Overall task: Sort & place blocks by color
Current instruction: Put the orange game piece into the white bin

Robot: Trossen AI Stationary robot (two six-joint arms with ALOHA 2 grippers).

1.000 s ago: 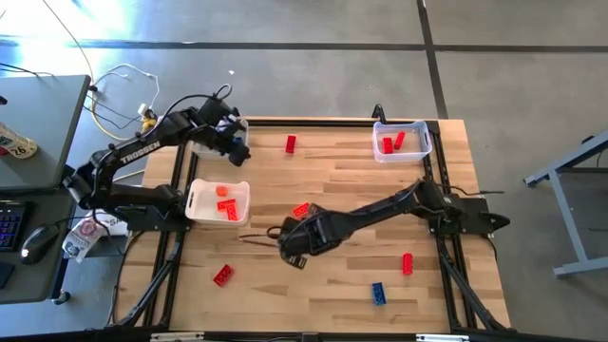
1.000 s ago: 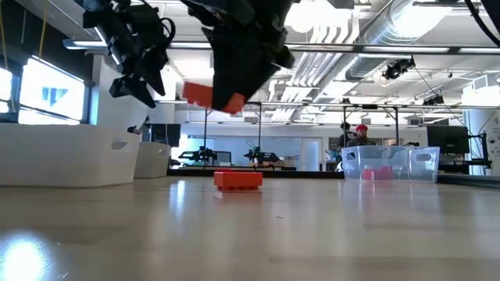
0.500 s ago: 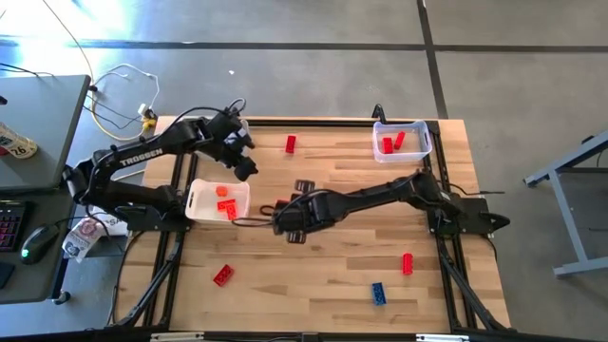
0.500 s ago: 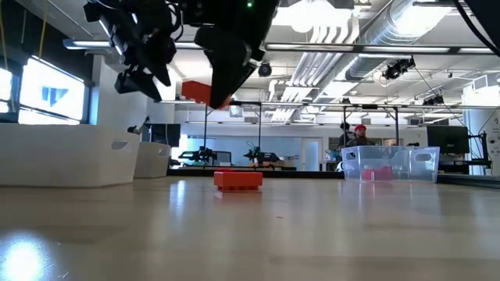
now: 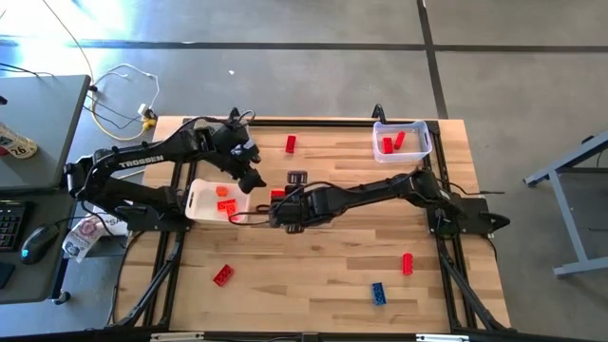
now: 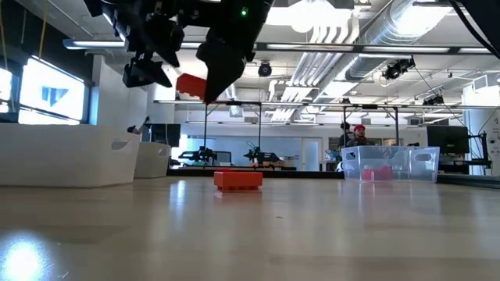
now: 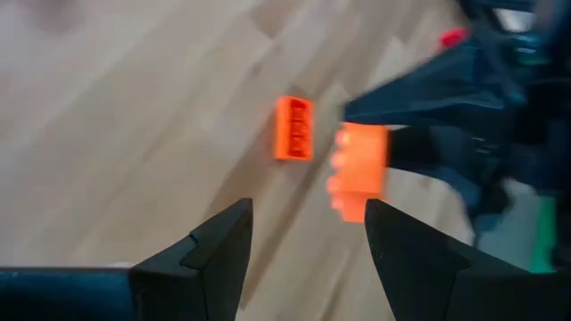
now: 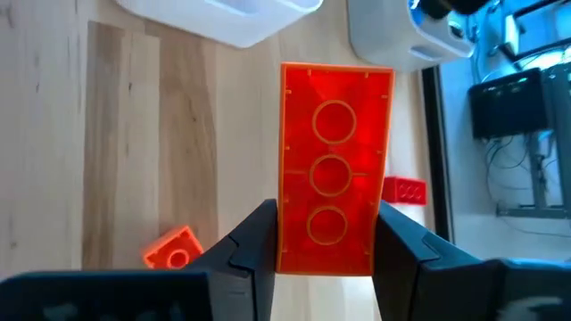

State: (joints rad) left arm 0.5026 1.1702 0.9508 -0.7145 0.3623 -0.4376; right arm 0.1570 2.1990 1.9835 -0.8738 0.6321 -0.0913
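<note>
My right gripper [image 8: 326,259] is shut on an orange block [image 8: 335,160], which also shows in the left wrist view [image 7: 359,169] and the low view [image 6: 191,84]. It hangs above the table just right of the white bin [image 5: 204,198], which holds orange blocks. My left gripper [image 7: 308,241] stands open and empty above the bin's far right corner [image 5: 249,176], facing the held block. Another orange block [image 7: 294,127] lies flat on the table under the two grippers. My right gripper pinches the orange block's two long sides [image 8: 287,241] between its two fingers, at one end of the block. The fingers slant down from the table's right side and lie along the block. The block sticks out past the fingertips, lifted clear of the table, its hollow underside toward the wrist camera.
A clear bin [image 5: 402,140] with red blocks stands at the far right. Loose red blocks lie at the far middle [image 5: 291,143], near left [image 5: 224,275] and near right [image 5: 408,263]; a blue block [image 5: 378,293] lies near the front edge.
My right gripper has carried the orange block toward the far edge and left, toward the white bin, rolling its wrist and rising a little. My left gripper has swung from the far edge toward the near edge and right, ending open beside the held block.
</note>
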